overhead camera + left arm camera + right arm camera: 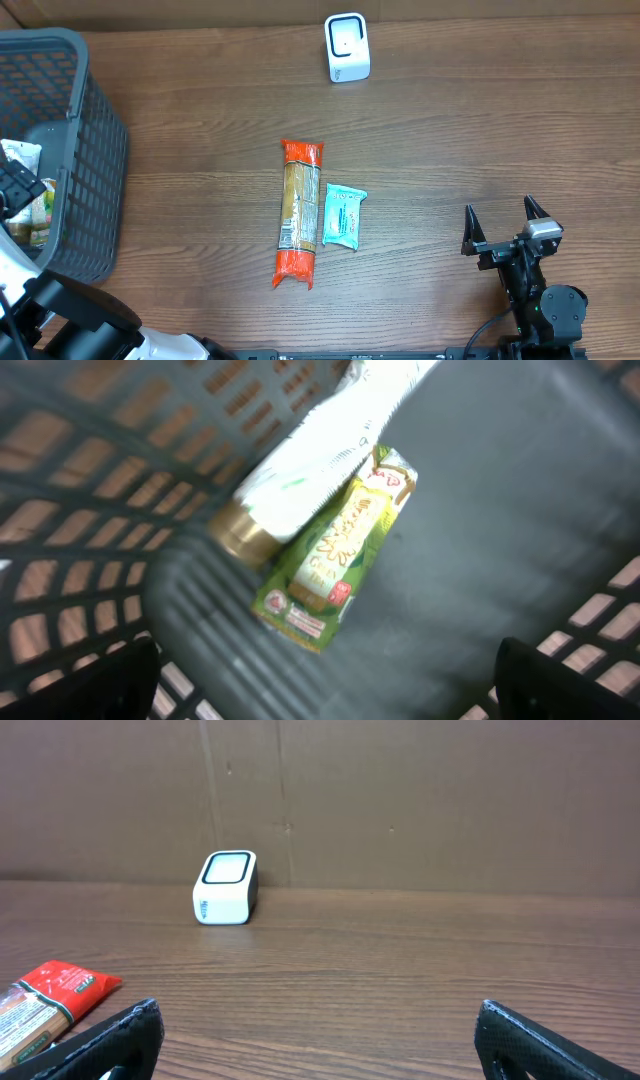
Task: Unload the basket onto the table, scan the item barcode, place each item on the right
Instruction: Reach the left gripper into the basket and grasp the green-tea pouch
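- Green packet [335, 550] lies flat on the floor of the basket [95, 170], a white tube [310, 450] lying against it.
- Left pincer [325, 685] hangs above it, jaws wide — holding nothing.
- Right pincer [503, 213], also open and empty, sits well apart from the white scanner [347, 47] on the surface [200, 120].

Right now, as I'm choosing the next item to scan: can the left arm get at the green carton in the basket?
Probably yes. The left end effector hangs open over the basket, above the green carton. Only the white pack along one side might crowd a finger.
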